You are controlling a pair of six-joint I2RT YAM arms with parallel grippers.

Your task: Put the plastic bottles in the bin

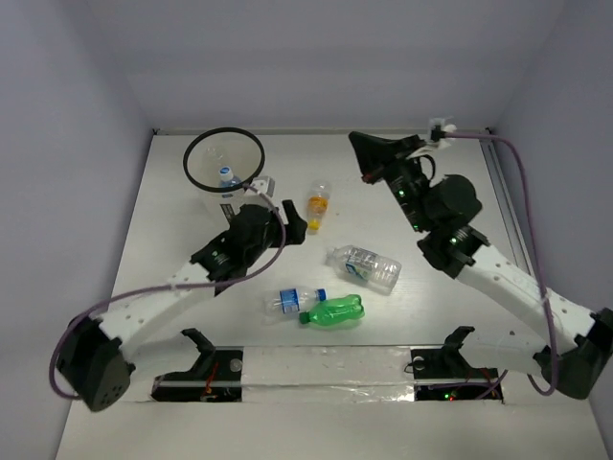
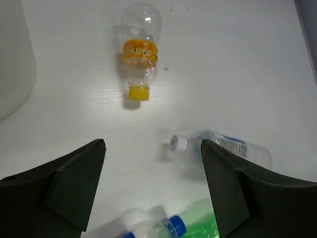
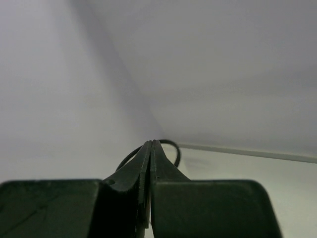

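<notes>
Because four bottles lie on their sides on the table (image 1: 412, 316), any of them may roll away if a finger lands off-centre. The top view shows where this looks likeliest: the green bottle (image 1: 333, 311) and the blue-capped bottle (image 1: 295, 299) lie touching, so a grasp at one could shove the other. From above, the left claw (image 1: 299, 217) hangs just beside the bin (image 1: 189, 165), which stands at the far left with a fifth bottle (image 1: 228, 177) already inside. The orange-capped bottle (image 1: 319, 201) lies near that claw, on its right. The clear bottle (image 1: 366, 266) is further right and nearer the bases. The right claw (image 1: 356, 142) is raised at the far side, well apart from every bottle.

The left wrist view shows the left claw's jaws wide apart with nothing between them. The orange-capped bottle lies ahead, its cap towards the camera, slightly left of the gap's middle. The clear bottle sits by the right finger, and the green and blue-capped ones lie blurred at the lower edge. The bin's white side fills the left edge.

The right wrist view shows that claw's jaws pressed together and empty, aimed at the enclosure wall (image 3: 223, 59). A thin dark arc past the tips may be the bin's rim, though it is too slight to be sure.
</notes>
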